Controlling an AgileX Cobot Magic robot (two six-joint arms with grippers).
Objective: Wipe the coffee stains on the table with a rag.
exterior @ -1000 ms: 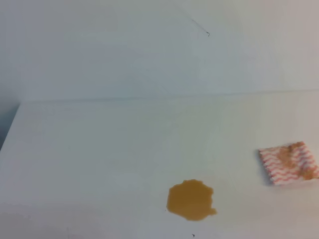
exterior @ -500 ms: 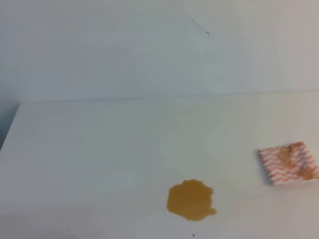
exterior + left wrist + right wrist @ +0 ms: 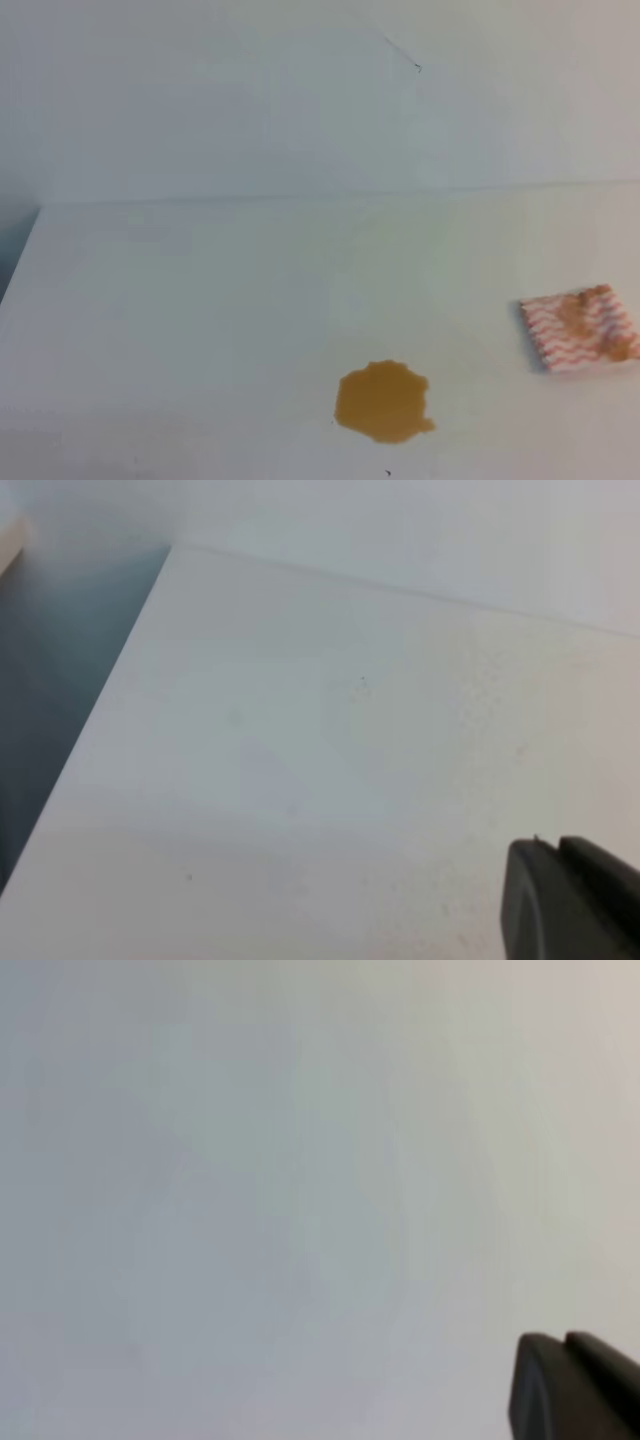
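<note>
Rag (image 3: 579, 329) lies unpicked, stain (image 3: 384, 401) unwiped on the worktop (image 3: 200, 300). Right claw (image 3: 575, 1385) is closed, nothing held; left claw (image 3: 570, 895) unclear. Next: open over rag.

White table (image 3: 330, 750) with its left edge (dark drop beyond), left gripper (image 3: 570, 900) at lower right

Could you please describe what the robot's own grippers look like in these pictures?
Little shows. In each wrist view only a dark, nearly black, matte block with a rounded edge and a thin seam sits at the lower right corner: the left gripper and the right gripper. No cables or markings are visible.
</note>
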